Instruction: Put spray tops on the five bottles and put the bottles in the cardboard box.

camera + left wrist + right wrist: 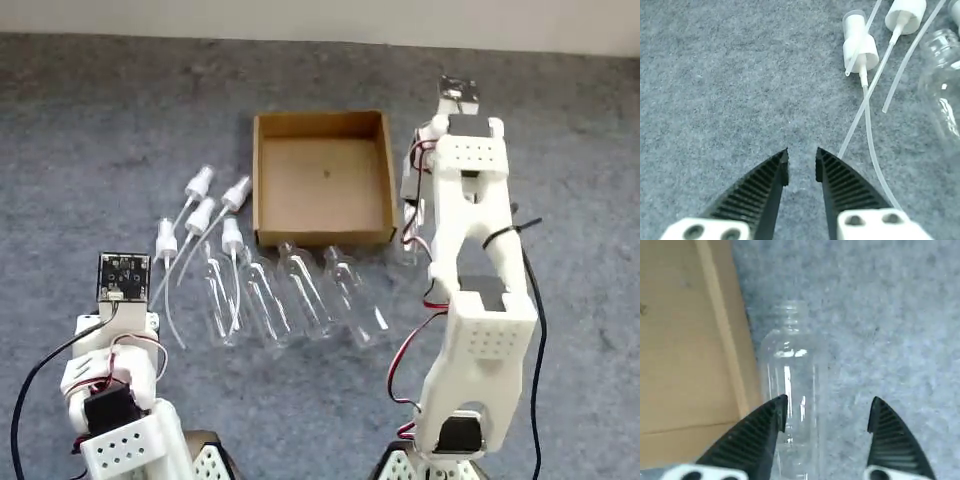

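Observation:
Four clear bottles [290,295] without tops lie side by side in front of the cardboard box [320,180]. Several white spray tops [203,213] with long tubes lie loose to their left. A fifth clear bottle [792,375] lies against the outside of the box wall [722,335]; my right gripper [827,412] is open just above it, one jaw over the bottle and the other over the carpet. My left gripper [801,159] hangs over bare carpet with its jaws a small gap apart and nothing between them. A spray top [860,47] lies just ahead of it, beside a bottle [942,85].
Grey carpet covers the table. The box is empty inside. The right arm [470,250] stretches along the box's right side. The left arm [124,277] sits at the near left, short of the spray tops.

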Controlling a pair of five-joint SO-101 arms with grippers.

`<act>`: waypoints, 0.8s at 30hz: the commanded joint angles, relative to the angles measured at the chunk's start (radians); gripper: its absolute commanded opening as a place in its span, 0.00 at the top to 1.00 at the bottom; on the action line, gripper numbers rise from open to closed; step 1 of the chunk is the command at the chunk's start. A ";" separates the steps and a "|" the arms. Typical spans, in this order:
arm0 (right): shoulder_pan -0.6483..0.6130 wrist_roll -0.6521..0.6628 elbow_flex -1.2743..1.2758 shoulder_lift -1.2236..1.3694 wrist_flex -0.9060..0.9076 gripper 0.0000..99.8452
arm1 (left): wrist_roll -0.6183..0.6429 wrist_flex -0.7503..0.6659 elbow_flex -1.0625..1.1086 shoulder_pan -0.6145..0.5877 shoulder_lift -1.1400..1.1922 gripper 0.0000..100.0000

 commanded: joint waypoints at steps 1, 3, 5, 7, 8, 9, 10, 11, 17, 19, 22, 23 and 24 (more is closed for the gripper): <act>-0.007 -0.006 -0.013 -0.015 -0.016 0.77 | -0.005 0.002 0.021 0.018 0.012 0.93; -0.019 -0.003 -0.007 -0.015 -0.018 0.77 | -0.005 0.002 0.021 0.018 0.012 0.93; -0.048 -0.003 -0.001 -0.012 -0.019 0.77 | -0.005 0.002 0.021 0.018 0.012 0.93; -0.059 -0.003 0.047 -0.004 -0.025 0.77 | -0.005 0.002 0.021 0.018 0.012 0.93; -0.062 -0.003 0.070 0.008 -0.030 0.77 | -0.005 0.002 0.021 0.018 0.012 0.93; -0.062 -0.003 0.093 0.022 -0.045 0.77 | -0.005 0.002 0.021 0.018 0.012 0.93; -0.062 -0.003 0.113 0.041 -0.064 0.77 | -0.005 0.002 0.021 0.018 0.012 0.93; -0.059 -0.003 0.127 0.059 -0.077 0.77 | -0.005 0.002 0.021 0.018 0.012 0.93; 0.008 0.003 0.140 0.113 -0.054 0.85 | -0.005 0.005 0.021 0.018 0.012 0.93; 0.045 0.069 0.140 0.091 -0.031 0.90 | -0.005 0.015 0.021 0.018 0.012 0.93; 0.097 0.190 0.145 0.039 0.018 0.97 | -0.005 0.015 0.021 0.018 0.012 0.93; 0.117 0.219 0.148 0.016 0.036 0.98 | -0.005 0.015 0.021 0.018 0.012 0.93; 0.137 0.245 0.148 -0.013 0.047 1.00 | -0.005 0.015 0.021 0.018 0.012 0.93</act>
